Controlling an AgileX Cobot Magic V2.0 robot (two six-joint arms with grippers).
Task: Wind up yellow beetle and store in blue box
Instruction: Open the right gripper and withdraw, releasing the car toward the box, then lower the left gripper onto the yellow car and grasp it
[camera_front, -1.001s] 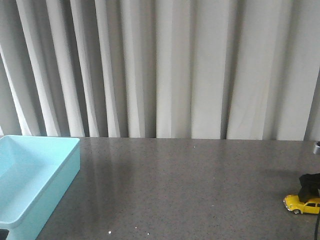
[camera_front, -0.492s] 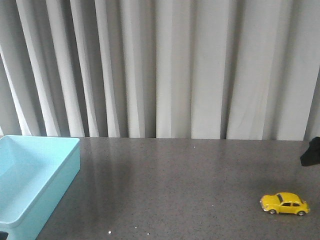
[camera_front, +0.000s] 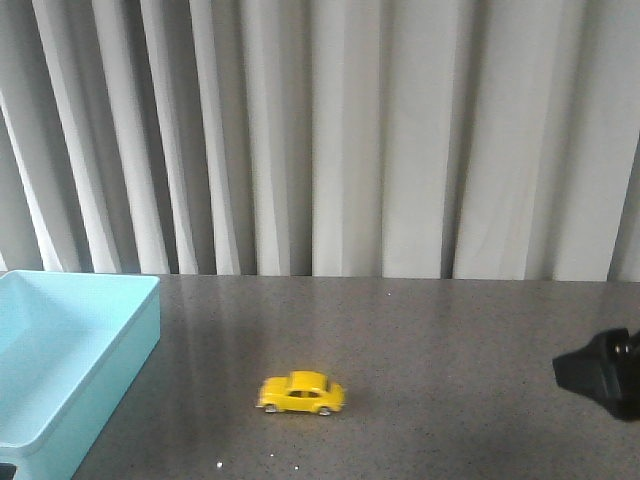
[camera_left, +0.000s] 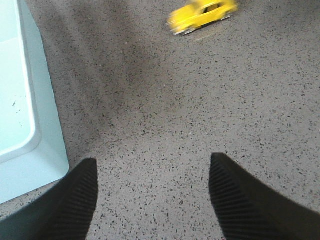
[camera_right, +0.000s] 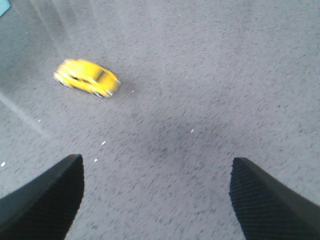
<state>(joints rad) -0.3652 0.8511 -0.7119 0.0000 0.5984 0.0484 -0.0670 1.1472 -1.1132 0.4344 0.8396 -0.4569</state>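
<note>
We see the yellow beetle (camera_front: 301, 394) on its wheels on the grey speckled tabletop (camera_front: 420, 340), slightly blurred, near the middle and well apart from the blue box (camera_front: 60, 360), which sits at the left edge. Our right gripper (camera_right: 155, 195) hangs over bare tabletop at the far right, its fingers (camera_right: 265, 200) spread wide and released. Our left gripper (camera_left: 150, 200) is beside the box's near corner, fingers (camera_left: 70, 200) likewise spread, grasping nothing.
</note>
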